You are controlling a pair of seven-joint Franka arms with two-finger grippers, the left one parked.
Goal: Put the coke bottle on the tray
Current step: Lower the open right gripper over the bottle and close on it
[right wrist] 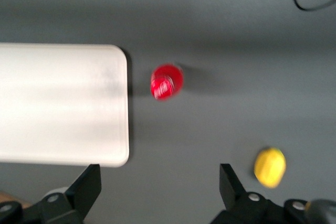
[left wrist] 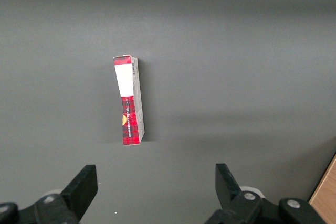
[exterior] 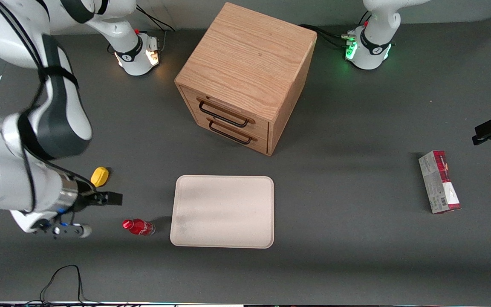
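The coke bottle (exterior: 138, 227), small and red with a red cap, stands on the grey table just beside the tray's short edge, toward the working arm's end. The cream-beige tray (exterior: 222, 211) lies flat and bare in front of the wooden cabinet. My right gripper (exterior: 97, 213) hovers above the table, open and empty, between the bottle and a yellow lump, apart from both. In the right wrist view the bottle (right wrist: 166, 82) shows from above next to the tray (right wrist: 58, 103), ahead of the gripper (right wrist: 160, 182) and its spread fingers (right wrist: 88, 183).
A yellow lump (exterior: 99, 176) lies close to the gripper and also shows in the right wrist view (right wrist: 270, 167). A wooden drawer cabinet (exterior: 245, 76) stands farther from the front camera than the tray. A red-and-grey carton (exterior: 439, 181) lies toward the parked arm's end.
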